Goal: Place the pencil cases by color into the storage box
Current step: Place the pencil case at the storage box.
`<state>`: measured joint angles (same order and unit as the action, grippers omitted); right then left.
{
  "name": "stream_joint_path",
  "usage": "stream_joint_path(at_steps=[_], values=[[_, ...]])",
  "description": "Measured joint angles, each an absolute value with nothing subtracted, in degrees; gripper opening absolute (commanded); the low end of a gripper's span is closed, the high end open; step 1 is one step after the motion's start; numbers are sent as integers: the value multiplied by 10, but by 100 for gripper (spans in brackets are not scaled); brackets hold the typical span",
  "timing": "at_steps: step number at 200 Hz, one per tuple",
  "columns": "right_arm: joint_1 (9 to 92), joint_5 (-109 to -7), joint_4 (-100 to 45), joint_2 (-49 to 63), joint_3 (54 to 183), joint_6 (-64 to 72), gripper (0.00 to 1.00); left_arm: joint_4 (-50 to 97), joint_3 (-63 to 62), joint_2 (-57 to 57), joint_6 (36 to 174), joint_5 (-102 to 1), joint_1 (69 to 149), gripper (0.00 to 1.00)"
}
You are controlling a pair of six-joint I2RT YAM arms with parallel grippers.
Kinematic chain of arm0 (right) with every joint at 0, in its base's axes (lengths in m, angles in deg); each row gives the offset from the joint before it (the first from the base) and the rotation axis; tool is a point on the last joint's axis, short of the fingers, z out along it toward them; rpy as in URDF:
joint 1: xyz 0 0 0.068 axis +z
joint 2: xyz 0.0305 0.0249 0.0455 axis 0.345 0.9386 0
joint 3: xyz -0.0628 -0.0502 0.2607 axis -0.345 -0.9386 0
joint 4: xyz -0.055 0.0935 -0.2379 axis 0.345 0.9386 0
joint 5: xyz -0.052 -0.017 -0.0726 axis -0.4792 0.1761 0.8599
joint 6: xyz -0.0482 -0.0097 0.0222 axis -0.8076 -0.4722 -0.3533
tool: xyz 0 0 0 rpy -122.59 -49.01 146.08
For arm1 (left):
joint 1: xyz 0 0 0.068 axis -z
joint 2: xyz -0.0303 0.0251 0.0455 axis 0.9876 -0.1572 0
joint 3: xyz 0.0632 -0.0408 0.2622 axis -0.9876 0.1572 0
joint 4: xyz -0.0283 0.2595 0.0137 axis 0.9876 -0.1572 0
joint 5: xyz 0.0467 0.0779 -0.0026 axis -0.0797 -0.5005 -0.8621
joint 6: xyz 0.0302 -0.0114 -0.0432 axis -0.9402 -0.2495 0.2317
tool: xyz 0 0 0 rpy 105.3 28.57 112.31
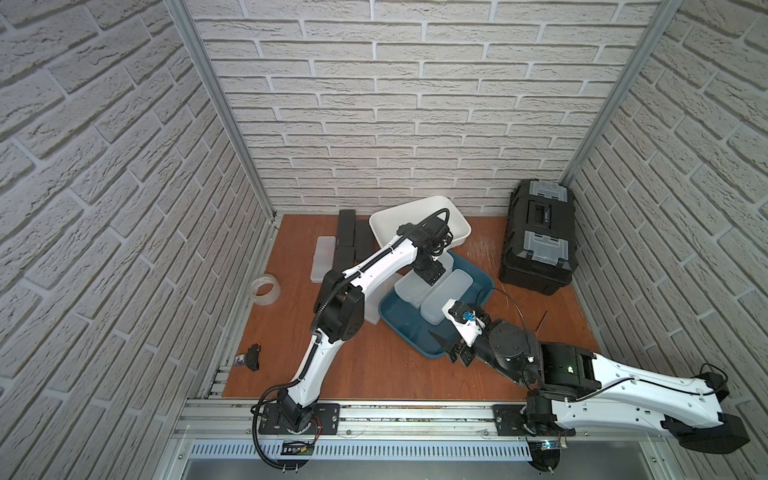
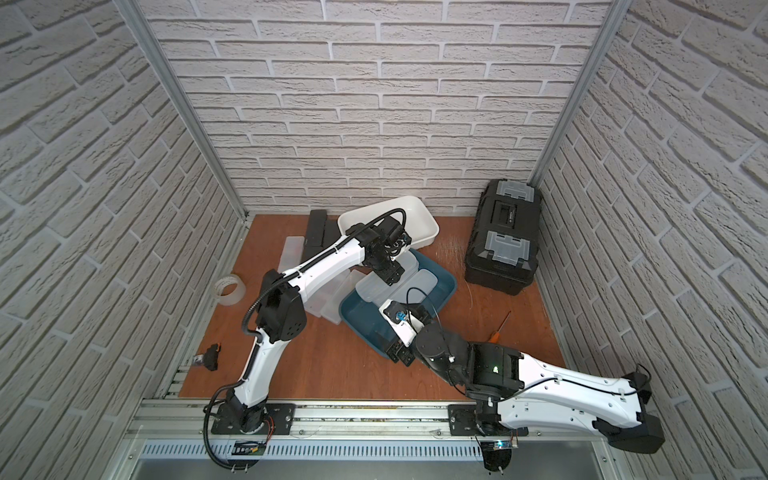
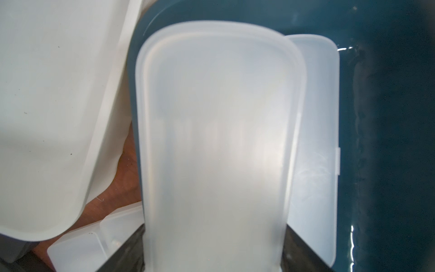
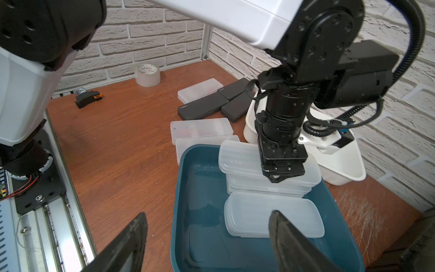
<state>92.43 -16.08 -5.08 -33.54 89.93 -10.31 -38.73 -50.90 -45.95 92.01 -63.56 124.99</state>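
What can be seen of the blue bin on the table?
The blue bin is glossy dark-teal plastic, rectangular with rounded corners and low walls, open-topped. It sits askew on the wooden table, close beside a white tub. Inside lie stacked frosted pencil cases; the left gripper grips the top one.

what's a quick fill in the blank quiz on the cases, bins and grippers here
The left gripper grips a frosted ___ case.
The stacked cases lie in the ___ bin.
The ___ cases lie on the table.
The right gripper is ___ and empty.
Missing words: white, blue, black, open.
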Motion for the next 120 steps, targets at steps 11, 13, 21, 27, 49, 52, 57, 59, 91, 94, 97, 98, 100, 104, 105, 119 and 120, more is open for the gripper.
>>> stream_joint_path(at_steps=[11,13,21,27,49,52,57,59,91,94,97,98,100,104,105,119,120], values=[[933,-160,-56,-330,899,-105,81,-388,-510,-463,923,-635,1250,57],[933,-160,-56,-329,899,-105,81,-388,-510,-463,923,-635,1250,57],[937,-160,-60,-328,899,-105,82,-390,-515,-467,926,-635,1250,57],[940,-159,-63,-327,899,-105,82,-390,-519,-471,929,-635,1250,57],[948,-158,-74,-326,899,-105,82,-387,-529,-482,936,-635,1250,57],[949,-157,-75,-326,899,-105,81,-387,-529,-483,937,-635,1250,58],[951,-156,-77,-325,899,-105,82,-388,-529,-484,938,-635,1250,58],[951,-156,-77,-325,899,-105,81,-388,-529,-484,940,-635,1250,57],[960,-154,-85,-311,899,-105,81,-384,-529,-493,948,-634,1250,58],[960,-154,-86,-310,899,-105,81,-384,-529,-494,949,-634,1250,58],[961,-154,-86,-308,899,-105,81,-383,-529,-495,951,-634,1250,58],[961,-154,-86,-308,899,-105,82,-383,-529,-495,951,-634,1250,58],[962,-154,-87,-307,899,-105,82,-383,-529,-495,953,-634,1250,58],[962,-154,-87,-305,899,-105,81,-382,-529,-496,953,-634,1250,58],[962,-154,-88,-304,899,-105,81,-382,-529,-496,954,-634,1250,58],[965,-154,-88,-301,899,-105,82,-381,-534,-500,959,-634,1250,58],[966,-154,-88,-301,899,-105,82,-380,-534,-501,958,-634,1250,58]])
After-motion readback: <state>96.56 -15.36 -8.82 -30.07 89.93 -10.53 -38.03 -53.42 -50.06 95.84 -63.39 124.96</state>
